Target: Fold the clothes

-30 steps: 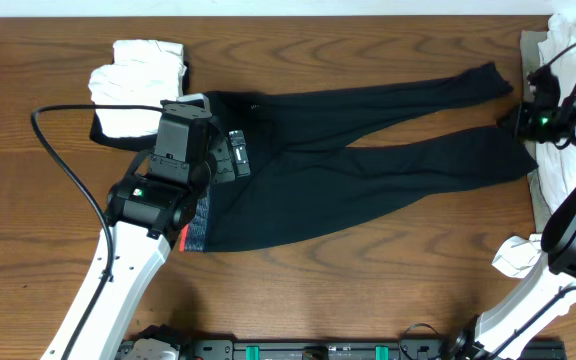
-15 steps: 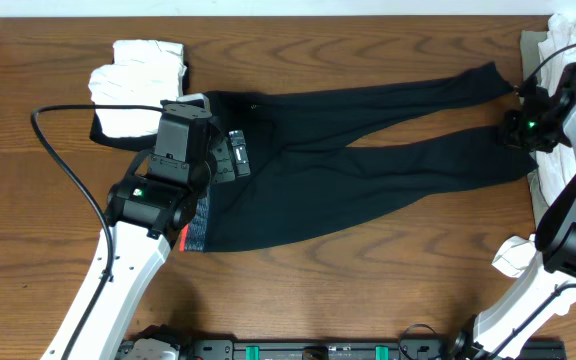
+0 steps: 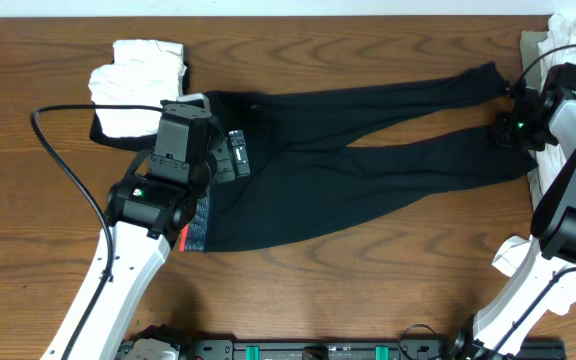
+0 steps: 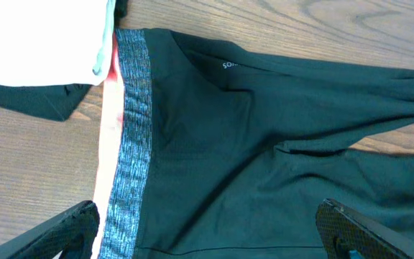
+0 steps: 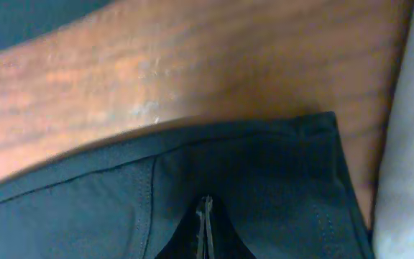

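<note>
Black trousers (image 3: pixel 368 130): spread flat across the middle of the desk (image 3: pixel 368 300), waist at frame left, both legs running out to the right edge. They are laid long, so they look ready for a first fold.
Waistband (image 4: pixel 131 144): grey with a red edge, lying straight, just beside the white garment (image 3: pixel 140 72).
Left gripper (image 3: pixel 230 155): hovers over the seat, just right of the waistband. Its jaws are wide apart with nothing between them, and it looks posted to pin or pick up the waist end.
Right gripper (image 3: pixel 503 128): way over at frame right, down at the leg ends. In the wrist view its fingertips (image 5: pixel 191 241) sit together on a cuff (image 5: pixel 264 165); I can't tell whether cloth is nipped between them.
White garment: folded and set at upper left, out of the working area, with a dark piece (image 3: pixel 113 138) poking out beneath it.
Pile (image 3: pixel 568 30): pale cloth heaped at the upper right edge, probably waiting its turn.
Stage: early, with no fold in the trousers yet.
Watch for: a thin pinch at the hem could slip once the leg is lifted.
</note>
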You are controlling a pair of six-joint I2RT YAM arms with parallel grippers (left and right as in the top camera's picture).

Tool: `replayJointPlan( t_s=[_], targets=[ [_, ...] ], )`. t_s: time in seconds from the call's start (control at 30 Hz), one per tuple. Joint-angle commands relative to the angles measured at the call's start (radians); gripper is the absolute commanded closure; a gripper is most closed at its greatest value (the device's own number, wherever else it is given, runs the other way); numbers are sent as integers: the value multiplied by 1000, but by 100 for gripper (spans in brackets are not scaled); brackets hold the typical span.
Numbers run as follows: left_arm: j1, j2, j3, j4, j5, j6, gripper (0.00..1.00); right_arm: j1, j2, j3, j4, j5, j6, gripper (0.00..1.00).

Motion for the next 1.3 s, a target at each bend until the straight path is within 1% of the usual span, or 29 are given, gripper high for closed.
replayJointPlan(
  t_s=[0.0, 0.23, 0.47, 0.7, 0.83, 1.0, 1.07, 1.23, 1.27],
  targets=[
    [4, -6, 18, 1, -15, 17, 2, 51, 89, -9, 53, 79, 10, 99],
    [4, -6, 18, 1, -15, 17, 2, 79, 105, -8, 195, 87, 11, 99],
    [4, -6, 18, 1, -15, 17, 2, 108, 56, -5, 196, 86, 48, 97],
    [4, -6, 18, 1, -15, 17, 2, 103, -105, -5, 89, 87, 62, 96],
    [4, -6, 18, 1, -15, 17, 2, 97, -156, -5, 3, 87, 66, 91],
    [4, -6, 18, 1, -15, 17, 2, 89, -193, -5, -105, 87, 66, 95],
    [4, -6, 18, 1, -15, 17, 2, 89, -214, -5, -121, 86, 67, 94],
    [4, -5, 18, 1, -15, 17, 2, 89, -286, -5, -133, 86, 94, 88],
    [5, -5, 18, 2, -15, 17, 2, 89, -305, -5, -137, 86, 104, 85]
  ],
)
